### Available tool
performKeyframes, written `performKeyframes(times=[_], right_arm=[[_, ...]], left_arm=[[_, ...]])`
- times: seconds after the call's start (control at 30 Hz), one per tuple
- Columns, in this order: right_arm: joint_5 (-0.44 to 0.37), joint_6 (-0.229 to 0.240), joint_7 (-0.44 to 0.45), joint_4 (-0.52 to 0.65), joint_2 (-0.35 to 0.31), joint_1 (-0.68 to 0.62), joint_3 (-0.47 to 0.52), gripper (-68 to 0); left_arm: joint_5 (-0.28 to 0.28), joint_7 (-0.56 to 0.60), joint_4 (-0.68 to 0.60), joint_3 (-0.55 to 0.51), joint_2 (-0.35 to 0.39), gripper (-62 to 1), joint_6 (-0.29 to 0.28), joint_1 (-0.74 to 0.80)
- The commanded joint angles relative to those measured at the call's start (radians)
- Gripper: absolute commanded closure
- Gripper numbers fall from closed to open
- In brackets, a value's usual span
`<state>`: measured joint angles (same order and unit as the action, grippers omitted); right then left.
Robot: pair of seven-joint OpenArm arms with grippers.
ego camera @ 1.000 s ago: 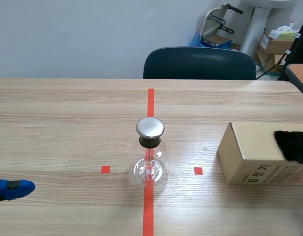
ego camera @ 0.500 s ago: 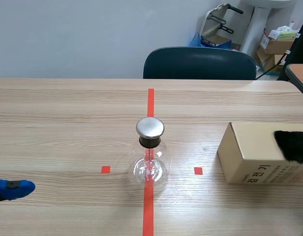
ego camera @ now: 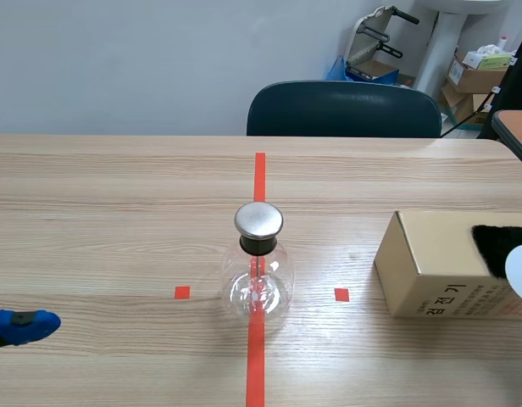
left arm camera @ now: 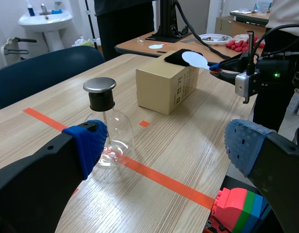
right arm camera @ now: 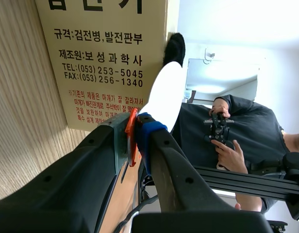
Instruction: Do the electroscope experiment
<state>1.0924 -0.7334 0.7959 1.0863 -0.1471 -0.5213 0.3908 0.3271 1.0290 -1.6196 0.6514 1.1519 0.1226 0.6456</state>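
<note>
The electroscope (ego camera: pixel 258 270) is a clear glass flask with a black neck and a round metal cap (ego camera: pixel 258 220), standing on the centre tape line. It also shows ahead of my open left gripper (left arm camera: pixel 164 145) as the flask (left arm camera: pixel 108 128). A black fur cloth (ego camera: pixel 498 246) lies on top of a cardboard box (ego camera: pixel 430 267) at the right. My right gripper (right arm camera: pixel 137 136) is shut on the orange handle of a white paddle (right arm camera: pixel 164 94), whose disc (ego camera: pixel 521 271) rests against the cloth (right arm camera: pixel 174 48). My left gripper (ego camera: pixel 24 326) is raised at the near left, holding nothing.
A dark chair (ego camera: pixel 344 108) stands behind the far table edge. Boxes and clutter (ego camera: pixel 477 72) fill the back right corner. A person's hands with a controller (right arm camera: pixel 222 145) show beyond the right arm. Bright blocks (left arm camera: pixel 234 211) lie below the table's near edge.
The white disc of the paddle has slid a little further into view at the right edge, over the black cloth. The left arm and the flask have not moved.
</note>
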Motion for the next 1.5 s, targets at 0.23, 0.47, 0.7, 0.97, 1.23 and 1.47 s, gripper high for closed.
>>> performKeyframes(times=[0.23,0.47,0.7,0.97,1.23,1.47], right_arm=[[0.008,-0.050,-0.005,0.005,-0.015,0.003,0.003,-1.9],[-0.050,-0.014,-0.009,0.094,-0.047,0.000,0.003,-1.9],[-0.087,0.136,-0.113,0.328,-0.047,-0.005,-0.014,-1.9],[-0.093,0.188,-0.283,0.532,-0.048,-0.005,-0.145,-1.9],[0.005,0.177,-0.518,0.582,-0.090,0.007,-0.356,-1.9],[0.083,0.146,-0.655,0.582,-0.111,0.023,-0.489,-1.9]], left_arm=[[0.003,0.018,-0.016,-0.003,-0.007,-52.3,-0.001,0.002],[0.002,0.018,-0.016,-0.003,-0.008,-52.3,-0.001,0.002],[0.003,0.018,-0.016,-0.003,-0.007,-52.3,0.000,0.002],[0.003,0.018,-0.016,-0.003,-0.008,-52.3,0.006,0.002],[-0.002,0.000,-0.016,-0.003,-0.027,-50.9,0.018,-0.015],[-0.009,-0.233,0.003,-0.003,-0.159,-24.0,0.026,-0.151]])
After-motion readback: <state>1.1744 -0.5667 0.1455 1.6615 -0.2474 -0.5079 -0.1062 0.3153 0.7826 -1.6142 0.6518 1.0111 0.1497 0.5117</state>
